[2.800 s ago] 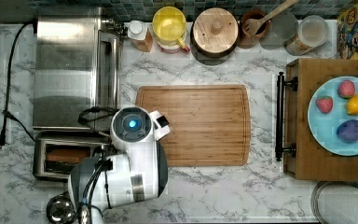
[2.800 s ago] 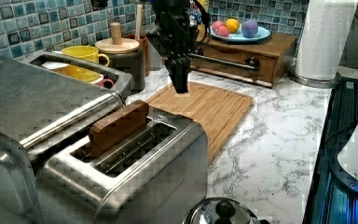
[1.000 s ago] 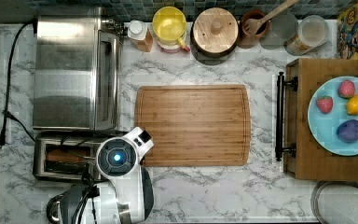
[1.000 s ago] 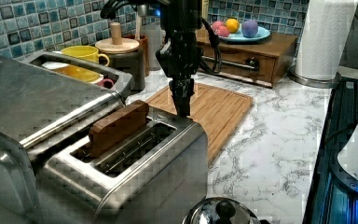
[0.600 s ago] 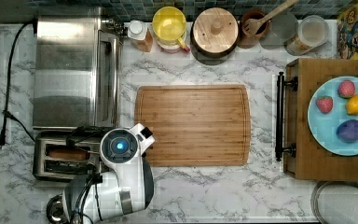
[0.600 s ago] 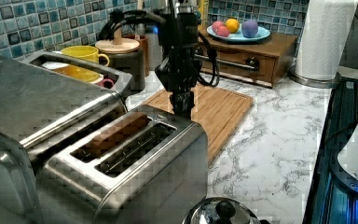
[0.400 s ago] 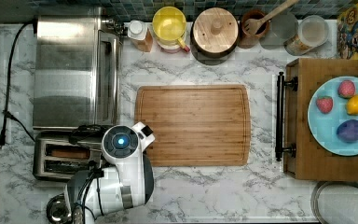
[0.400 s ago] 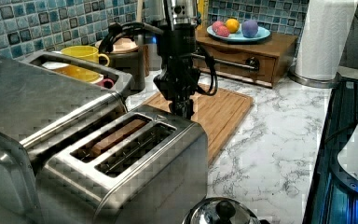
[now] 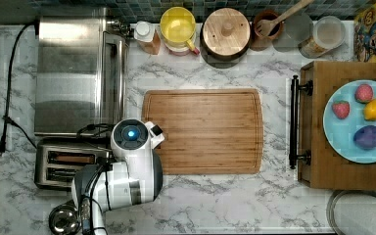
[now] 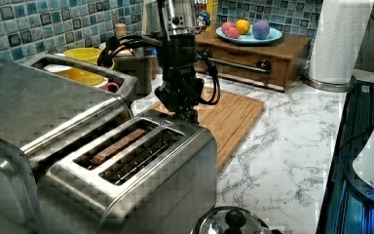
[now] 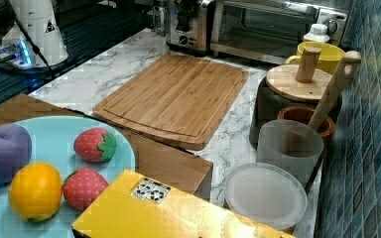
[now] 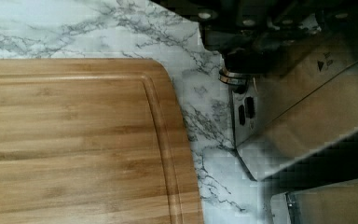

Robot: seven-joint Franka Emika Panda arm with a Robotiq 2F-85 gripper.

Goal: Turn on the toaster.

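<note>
Toaster oven (image 9: 78, 73) sits at the counter's back, and the toaster (image 9: 68, 164) stands directly in front of it, just beside the cutting board (image 9: 203, 131), with a slice sunk low in one slot. The gripper (image 10: 187, 114) hangs at the toaster's board-side end, right over the lever end; the fingers are closed. Judgement: lever likely down already, so any push should go straight down along the slot until it latches, then lift clear vertically without dragging the toaster toward the board
</note>
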